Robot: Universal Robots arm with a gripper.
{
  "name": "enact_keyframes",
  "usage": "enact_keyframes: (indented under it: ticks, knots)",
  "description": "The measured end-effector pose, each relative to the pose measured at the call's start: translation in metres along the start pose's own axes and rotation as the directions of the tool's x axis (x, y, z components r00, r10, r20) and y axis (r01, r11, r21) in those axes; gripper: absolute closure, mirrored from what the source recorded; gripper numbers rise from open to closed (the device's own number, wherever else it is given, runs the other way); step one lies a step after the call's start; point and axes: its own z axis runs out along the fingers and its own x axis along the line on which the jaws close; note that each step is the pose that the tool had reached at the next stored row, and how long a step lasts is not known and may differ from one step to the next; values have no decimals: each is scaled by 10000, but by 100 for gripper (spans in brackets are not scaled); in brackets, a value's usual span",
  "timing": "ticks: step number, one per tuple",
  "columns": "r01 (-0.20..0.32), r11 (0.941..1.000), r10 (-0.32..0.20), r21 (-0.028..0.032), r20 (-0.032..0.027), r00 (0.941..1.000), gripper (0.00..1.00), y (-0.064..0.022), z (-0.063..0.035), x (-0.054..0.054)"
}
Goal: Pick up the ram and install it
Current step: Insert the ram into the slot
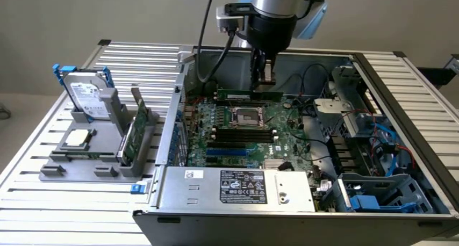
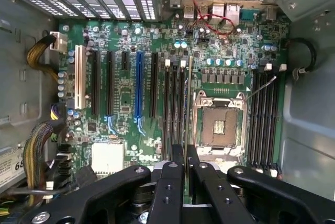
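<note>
**Exterior view.** The ram [image 1: 244, 94] is a long, thin green stick lying level. It sits directly below the pincer [image 1: 265, 82], which is clamped on its upper edge. Most of its length extends from the pincer toward the exterior view's left. It hangs inside the open case [image 1: 401, 149], over the motherboard [image 1: 287, 133].

**Wrist view.** The ram [image 2: 187, 103] appears edge-on as a narrow olive strip. It runs straight out from between the pincer [image 2: 185, 153] fingers [image 2: 177, 157], which press it from both sides. It lies parallel to the black slots [image 2: 174, 109] and just beside them, between the slots and the socket [image 2: 217, 125]. It does not touch a slot.
</note>
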Motion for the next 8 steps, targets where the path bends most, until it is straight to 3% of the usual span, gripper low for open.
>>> enact_keyframes:
  ticks: [8]
  knots:
    - [0, 10000, 0, 0, 1, 10000, 86, -6, 146, 2]
